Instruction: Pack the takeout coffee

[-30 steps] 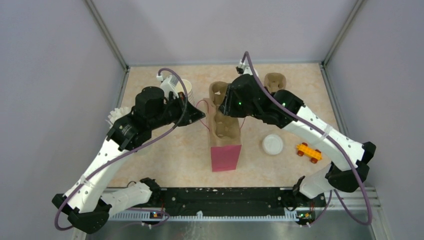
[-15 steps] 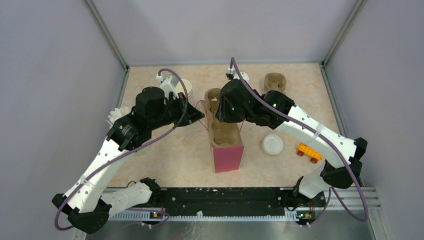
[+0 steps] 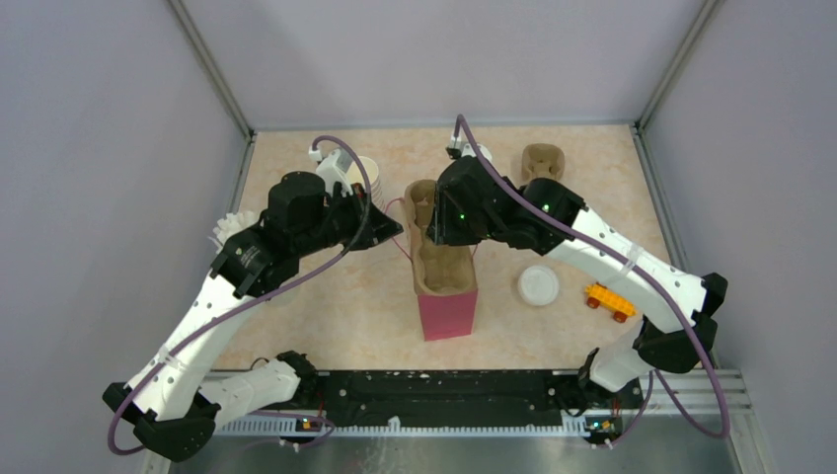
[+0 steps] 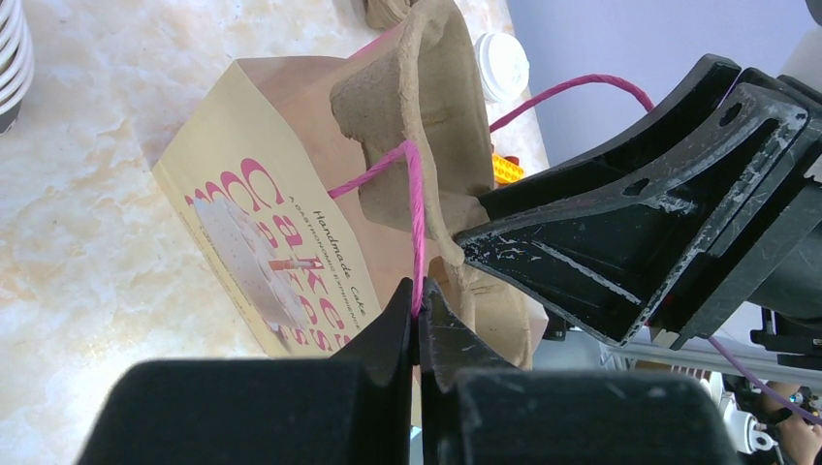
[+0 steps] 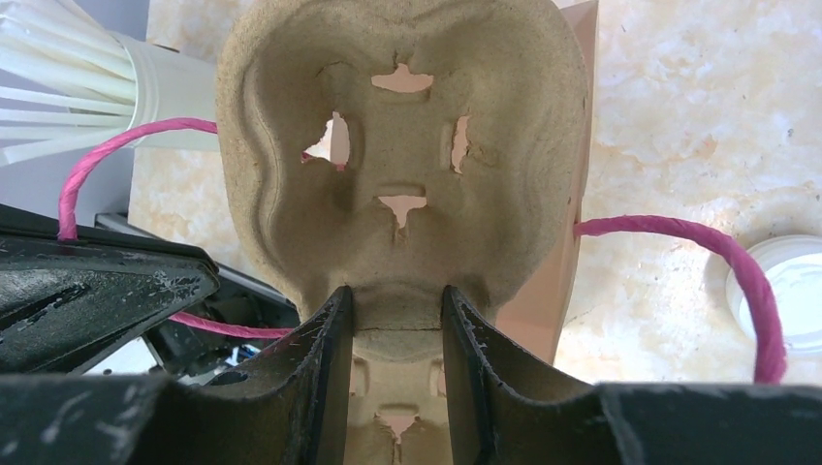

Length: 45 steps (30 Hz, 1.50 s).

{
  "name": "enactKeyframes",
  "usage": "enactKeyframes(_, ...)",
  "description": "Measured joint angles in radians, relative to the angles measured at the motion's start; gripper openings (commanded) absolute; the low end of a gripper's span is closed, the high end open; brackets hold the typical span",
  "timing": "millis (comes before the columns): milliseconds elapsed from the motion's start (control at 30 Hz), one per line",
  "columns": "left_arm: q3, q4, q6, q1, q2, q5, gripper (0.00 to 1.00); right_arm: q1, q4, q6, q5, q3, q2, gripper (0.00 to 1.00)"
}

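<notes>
Clamps right gripper (image 5: 397, 315) on the narrow waist of brown cardboard carrier (image 5: 407, 126), over the paper bag (image 5: 557, 281). Shows pink handle (image 5: 722, 254) looping rightward, just beside the takeout coffee (image 5: 790, 291) lid.

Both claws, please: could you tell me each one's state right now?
Left claw: shut on the pink bag handle.
Right claw: shut on the cardboard cup carrier.

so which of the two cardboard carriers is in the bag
The brown moulded-cardboard cup carrier clamped in the right jaws; the other carrier lies loose on the table behind.
</notes>
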<state>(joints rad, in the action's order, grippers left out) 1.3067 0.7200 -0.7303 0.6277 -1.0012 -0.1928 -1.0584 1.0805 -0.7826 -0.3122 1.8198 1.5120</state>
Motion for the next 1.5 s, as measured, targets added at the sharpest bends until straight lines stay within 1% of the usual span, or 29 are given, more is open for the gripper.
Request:
enactKeyframes(367,0.000,0.006,0.000,0.000,0.011,0.006,0.00,0.000,0.013,-0.003,-0.016,-0.054,-0.004,0.21)
enactKeyframes(433,0.000,0.006,-0.001,0.000,0.011,0.006,0.02,0.000,0.013,-0.002,-0.028,-0.060,-0.003,0.21)
enactKeyframes(667,-0.016,-0.002,-0.004,0.000,0.025,-0.007,0.03,-0.001,-0.034,0.015,-0.057,-0.098,0.010,0.21)
enactKeyframes(1033,-0.028,-0.013,-0.005,0.000,0.029,-0.027,0.02,-0.001,-0.077,0.044,-0.071,-0.094,0.056,0.21)
enactKeyframes(1233,-0.028,-0.017,-0.005,0.000,0.031,-0.027,0.02,-0.001,-0.064,0.050,-0.085,-0.016,0.102,0.21)
enactKeyframes(1400,-0.030,-0.017,-0.005,-0.001,0.032,-0.027,0.02,0.014,-0.080,0.042,-0.082,-0.025,0.101,0.22)
enactKeyframes(1500,-0.032,-0.017,-0.005,-0.001,0.034,-0.027,0.02,0.020,-0.114,0.044,-0.082,-0.060,0.090,0.22)
